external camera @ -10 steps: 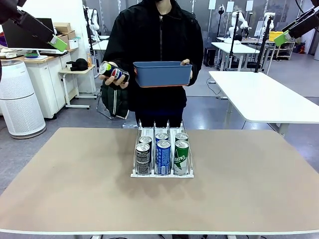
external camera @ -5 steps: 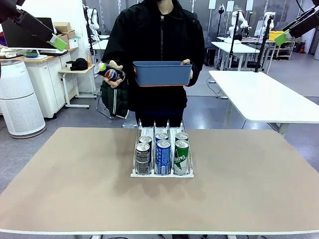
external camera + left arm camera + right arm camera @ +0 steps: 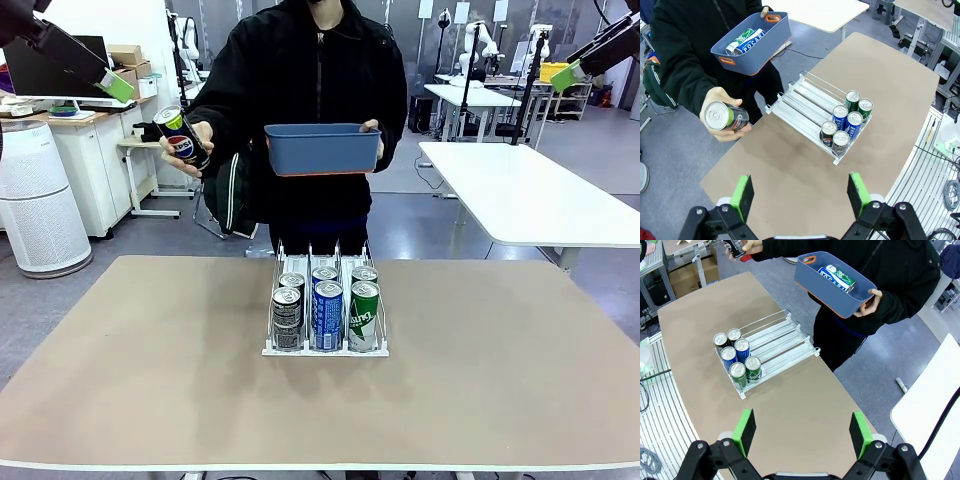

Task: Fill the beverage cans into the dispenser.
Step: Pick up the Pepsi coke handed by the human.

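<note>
The dispenser stands mid-table with several beverage cans at its near end: dark, blue and green, two per lane. Its rear rails are bare. Behind the table a person holds a dark Pepsi can out to picture left in one hand, also seen as the can in the left wrist view. The other hand carries a blue bin holding more cans. My left gripper hangs high at top left and my right gripper high at top right. Both are open and hold nothing, with green pads wide apart.
The tan table has free room left, right and in front of the rack. A white table stands at back right. At back left are a white air purifier and a cabinet.
The person's hand has swung the Pepsi can from beside the bin out to picture left and turned it nearly upright. Bin, rack and both grippers have stayed put.
</note>
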`<state>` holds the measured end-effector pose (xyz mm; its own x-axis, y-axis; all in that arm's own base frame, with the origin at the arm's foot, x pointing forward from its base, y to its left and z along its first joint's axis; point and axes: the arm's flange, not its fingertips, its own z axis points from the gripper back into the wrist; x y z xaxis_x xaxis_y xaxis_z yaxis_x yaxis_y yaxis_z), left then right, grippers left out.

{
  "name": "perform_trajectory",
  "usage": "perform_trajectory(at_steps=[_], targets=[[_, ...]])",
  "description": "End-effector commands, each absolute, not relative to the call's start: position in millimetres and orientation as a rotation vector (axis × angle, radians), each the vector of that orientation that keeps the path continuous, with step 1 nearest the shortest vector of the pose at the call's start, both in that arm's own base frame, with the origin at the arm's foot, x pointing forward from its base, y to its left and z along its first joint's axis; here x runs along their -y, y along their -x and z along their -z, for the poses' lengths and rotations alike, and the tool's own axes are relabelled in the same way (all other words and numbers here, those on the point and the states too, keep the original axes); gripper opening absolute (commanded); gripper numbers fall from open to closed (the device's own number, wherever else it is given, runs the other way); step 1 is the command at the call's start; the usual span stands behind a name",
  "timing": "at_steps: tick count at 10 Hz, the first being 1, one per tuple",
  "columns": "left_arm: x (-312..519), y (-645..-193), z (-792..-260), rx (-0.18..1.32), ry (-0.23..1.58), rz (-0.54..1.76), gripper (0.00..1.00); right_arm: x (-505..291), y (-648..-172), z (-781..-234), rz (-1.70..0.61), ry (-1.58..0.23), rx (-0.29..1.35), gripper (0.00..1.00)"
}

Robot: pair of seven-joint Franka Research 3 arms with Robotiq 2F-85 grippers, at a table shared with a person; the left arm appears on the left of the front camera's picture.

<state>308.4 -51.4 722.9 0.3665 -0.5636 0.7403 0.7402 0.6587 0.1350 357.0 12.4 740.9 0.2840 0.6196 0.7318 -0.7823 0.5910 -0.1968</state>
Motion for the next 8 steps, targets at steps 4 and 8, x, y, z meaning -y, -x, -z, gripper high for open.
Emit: perform_trajectory(at_steps=[4,8], targets=[[50.4,-309.4,-721.5,0.842,0.24,0.841,1.0,-12.6,-357.0,-740.5,-0.947,-0.217,0.87,1.0],[50.4,-309.4,-721.5,0.842,0.24,0.841,1.0,-12.6,-357.0,-740.5,-0.947,-0.217,0.87,1.0]])
